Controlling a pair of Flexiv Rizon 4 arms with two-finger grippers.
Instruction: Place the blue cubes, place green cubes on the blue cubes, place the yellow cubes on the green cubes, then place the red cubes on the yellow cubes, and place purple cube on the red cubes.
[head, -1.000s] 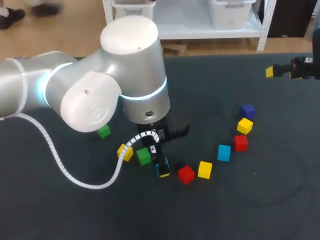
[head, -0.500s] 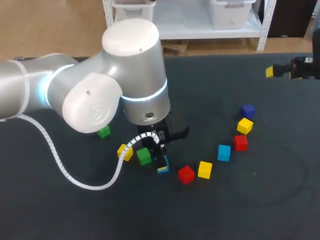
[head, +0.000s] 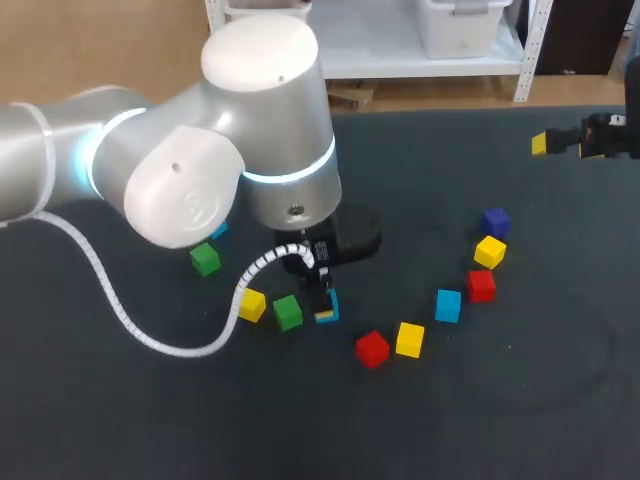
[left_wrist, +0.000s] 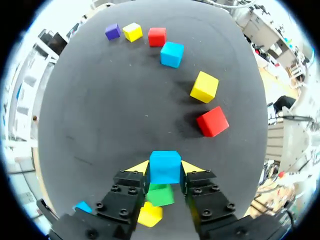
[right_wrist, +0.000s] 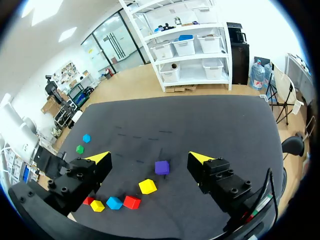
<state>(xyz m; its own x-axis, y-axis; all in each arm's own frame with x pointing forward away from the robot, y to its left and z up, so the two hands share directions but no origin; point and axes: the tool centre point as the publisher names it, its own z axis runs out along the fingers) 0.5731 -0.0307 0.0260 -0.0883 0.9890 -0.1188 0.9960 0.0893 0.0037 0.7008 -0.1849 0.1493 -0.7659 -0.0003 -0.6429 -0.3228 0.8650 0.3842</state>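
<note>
**Head view.** The left claw (head: 322, 298) grips a blue cube (head: 326, 305) just beside a green cube (head: 288, 312), which has a yellow cube (head: 252, 305) on its other side. A second ago the claw sat nearer the red cube (head: 372, 349). It has since drawn away from it, and I judge it has also risen, taking the blue cube along. The left arm (head: 180, 180) has shifted too. A second green cube (head: 205, 259) now shows in full, and a half-hidden blue cube (head: 219, 229) peeks out behind the arm. The right claw (head: 565, 142) has not stirred. It hangs over the counter (head: 560, 400) at its far right edge, well apart from every cube.

**Left wrist view.** Both fingers press the blue cube (left_wrist: 165, 167) from two sides, so the grip is firm. The green cube (left_wrist: 161, 195) and yellow cube (left_wrist: 150, 214) lie under the claw. Ahead of it is the red cube (left_wrist: 212, 121), and a loose curve of cubes runs on to the purple cube (left_wrist: 112, 32) at the end.

**Right wrist view.** The right claw (right_wrist: 150, 158) is spread wide and holds nothing. The purple cube (right_wrist: 161, 167) lies ahead of it on the counter.

The pick-up looks finished. No cube rests on another yet, so the task is at its start, and setting this blue cube down as a base seems the step in hand.
</note>
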